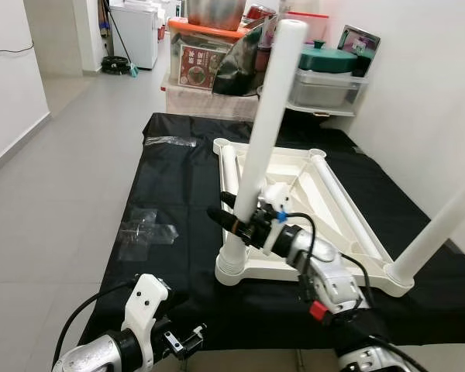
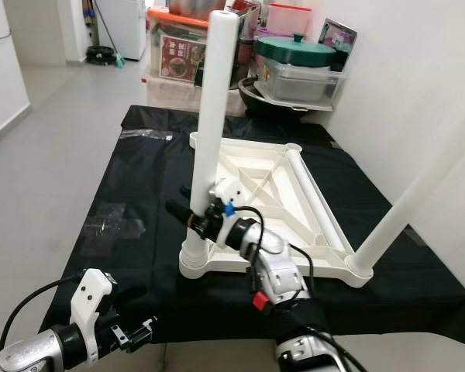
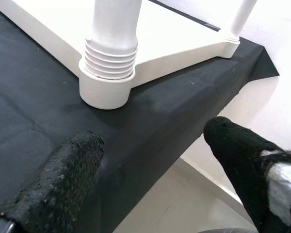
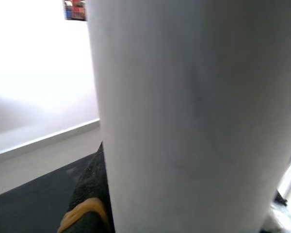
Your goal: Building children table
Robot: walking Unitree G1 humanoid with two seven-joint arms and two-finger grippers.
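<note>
A white children's table top (image 1: 294,167) lies upside down on a black cloth (image 1: 178,186). One white leg (image 1: 267,116) stands upright in the near left corner socket, its threaded base (image 3: 109,53) seated in the collar. My right gripper (image 1: 236,213) is shut on this leg just above the socket. A second leg (image 1: 442,229) stands tilted in the near right corner. Two more legs (image 1: 341,205) lie flat inside the table top. My left gripper (image 3: 153,141) hangs open, with nothing between its fingers, low at the cloth's near left edge.
Clear plastic wrap (image 1: 143,229) lies on the left side of the cloth, and another piece (image 1: 170,141) lies near its far edge. Storage boxes and a green-lidded pot (image 1: 325,58) stand at the back. A white wall (image 1: 434,101) runs close along the right.
</note>
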